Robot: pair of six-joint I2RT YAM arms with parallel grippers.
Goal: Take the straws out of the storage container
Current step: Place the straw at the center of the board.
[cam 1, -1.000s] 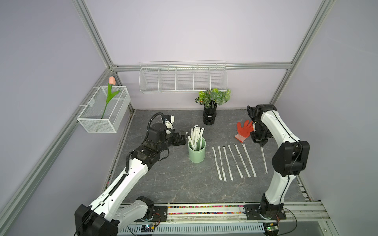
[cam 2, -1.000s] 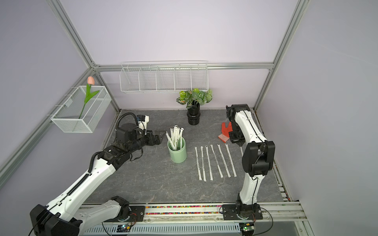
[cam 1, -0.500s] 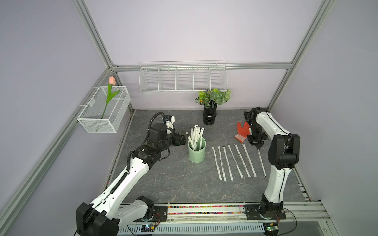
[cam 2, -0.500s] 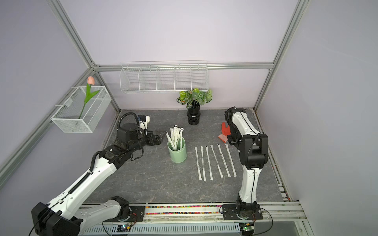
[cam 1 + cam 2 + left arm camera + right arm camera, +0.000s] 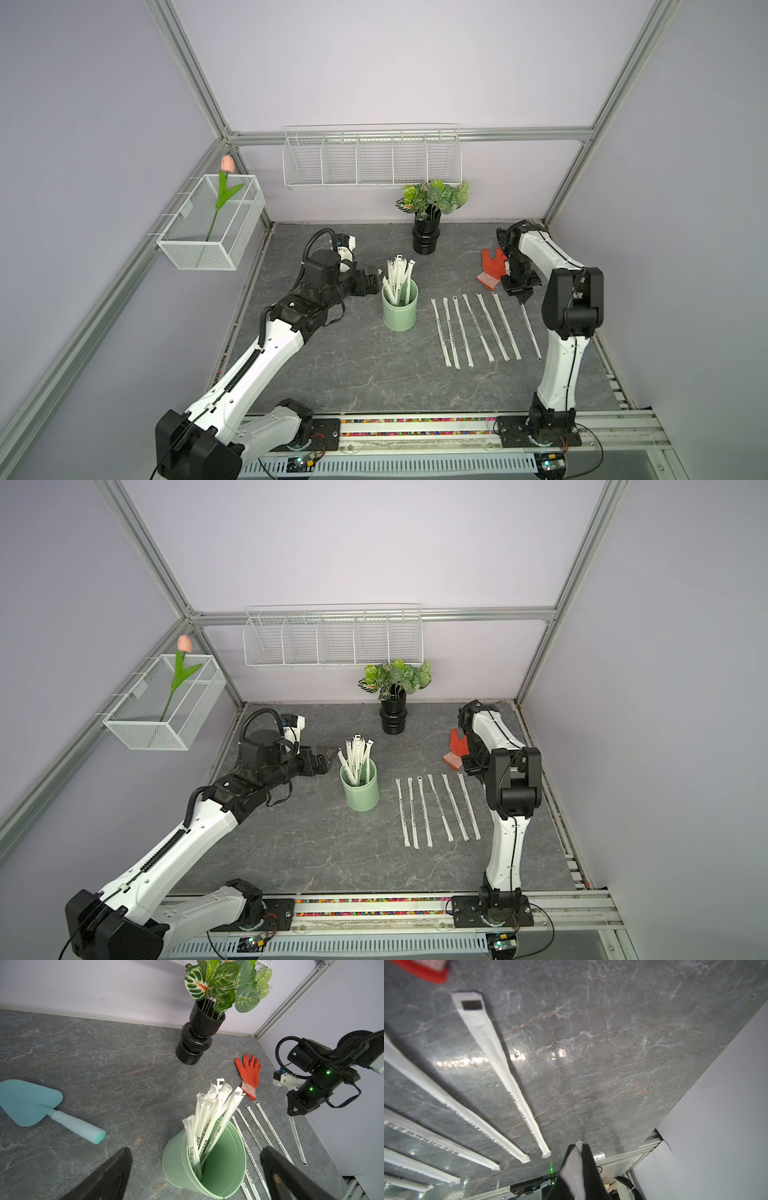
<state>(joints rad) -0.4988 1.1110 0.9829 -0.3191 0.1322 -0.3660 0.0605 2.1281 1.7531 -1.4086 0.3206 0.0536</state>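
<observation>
Right gripper [image 5: 578, 1147] pinches the end of a wrapped straw [image 5: 530, 332] — a skewed release could cross the laid row [image 5: 473, 328]; left gripper [image 5: 195, 1150], fingers [image 5: 116, 1165] spread wide, could topple the mint-green cup [image 5: 400, 311].

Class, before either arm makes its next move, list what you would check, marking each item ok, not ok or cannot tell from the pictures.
1. Left gripper open near the cup: ok.
2. Cup upright on the table: ok.
3. Cup emptied of straws: not ok, several stand inside.
4. Right gripper free: not ok, shut on one straw.
5. That straw lying flat on the table: cannot tell.
6. Laid-out row clear of the cup: ok.
</observation>
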